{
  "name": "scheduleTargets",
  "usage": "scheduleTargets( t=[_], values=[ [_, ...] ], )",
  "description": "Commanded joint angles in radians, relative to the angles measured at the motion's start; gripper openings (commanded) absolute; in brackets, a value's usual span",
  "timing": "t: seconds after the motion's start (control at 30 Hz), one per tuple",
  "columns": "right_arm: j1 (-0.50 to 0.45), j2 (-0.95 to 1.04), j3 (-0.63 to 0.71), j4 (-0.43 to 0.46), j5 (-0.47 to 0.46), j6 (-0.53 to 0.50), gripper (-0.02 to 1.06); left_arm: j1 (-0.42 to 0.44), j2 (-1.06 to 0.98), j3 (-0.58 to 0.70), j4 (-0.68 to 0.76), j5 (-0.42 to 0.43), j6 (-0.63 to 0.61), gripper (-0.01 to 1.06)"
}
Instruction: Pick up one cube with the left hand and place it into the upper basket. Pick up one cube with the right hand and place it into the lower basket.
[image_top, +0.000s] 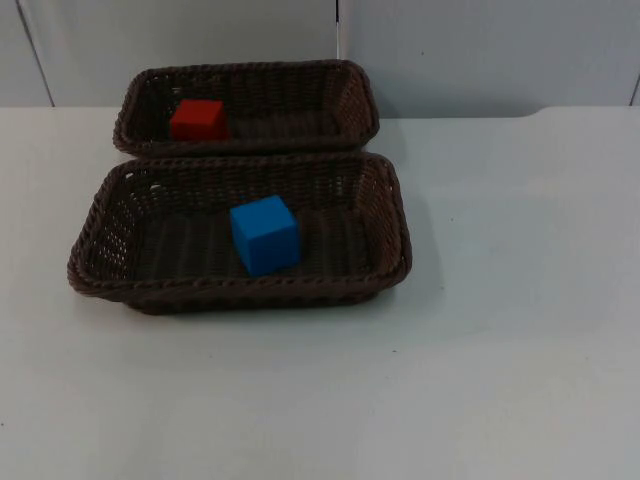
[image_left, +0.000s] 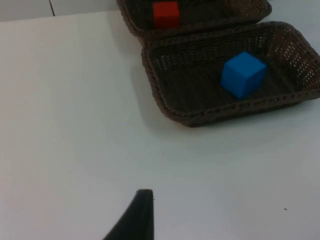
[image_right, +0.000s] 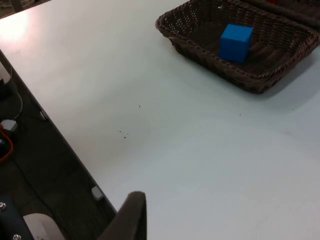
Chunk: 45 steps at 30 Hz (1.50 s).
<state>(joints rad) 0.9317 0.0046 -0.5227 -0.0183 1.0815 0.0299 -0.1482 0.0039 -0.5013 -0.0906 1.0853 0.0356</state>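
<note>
Upper basket (image_top: 352, 88): dark brown wicker, sits at the far side of the counter (image_top: 500, 300) close to the grey wall (image_top: 480, 50); its near long rim touches the lower basket's far rim.
Red cube (image_top: 198, 120): already inside the upper basket, toward its left end, sitting flat on the bottom. The left wrist view catches it too.
Lower basket (image_top: 390, 215): same brown weave, nearer the front, just in front of the upper one.
Blue cube (image_top: 265, 235): inside the lower basket, roughly mid-floor, turned a bit so a corner faces front.
Left hand (image_left: 137, 217): over bare counter, well apart from both baskets, holding nothing; one dark fingertip in view, so can't tell whether it's open or closed.
Right hand (image_right: 130, 217): near the counter's edge, far from the lower basket, nothing in it; can't tell open or closed either.
</note>
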Motion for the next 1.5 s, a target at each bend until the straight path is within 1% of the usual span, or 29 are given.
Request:
scheduleTargets(
  t=[0.0, 0.2, 0.37, 0.7, 1.2, 1.27, 1.43, 1.47],
  values=[
    [-0.001, -0.005, 0.006, 0.002, -0.004, -0.006, 1.05, -0.002, -0.004, 0.006, 0.004, -0.013, 0.004, 1.05],
    [-0.001, -0.005, 0.006, 0.002, -0.004, -0.006, 1.05, 0.026, -0.004, 0.006, 0.011, -0.012, 0.004, 1.05],
    [-0.003, -0.005, 0.006, 0.002, -0.004, -0.006, 1.05, 0.085, -0.004, 0.006, 0.013, -0.012, 0.004, 1.05],
    [-0.003, -0.005, 0.006, 0.002, -0.004, -0.002, 1.05, 0.168, -0.004, 0.006, 0.028, -0.012, 0.004, 1.05],
    [-0.007, -0.005, 0.006, 0.002, -0.004, -0.002, 1.05, 0.173, -0.004, 0.006, 0.028, -0.012, 0.004, 1.05],
    [-0.016, -0.005, 0.006, 0.002, -0.004, -0.002, 1.05, 0.173, -0.004, 0.006, 0.028, -0.012, 0.004, 1.05],
    [-0.098, -0.005, 0.006, 0.002, -0.004, -0.002, 1.05, 0.173, -0.004, 0.006, 0.028, -0.012, 0.004, 1.05],
    [-0.098, -0.005, 0.006, 0.002, -0.004, -0.002, 1.05, 0.173, -0.004, 0.006, 0.028, -0.012, 0.004, 1.05]
  ],
)
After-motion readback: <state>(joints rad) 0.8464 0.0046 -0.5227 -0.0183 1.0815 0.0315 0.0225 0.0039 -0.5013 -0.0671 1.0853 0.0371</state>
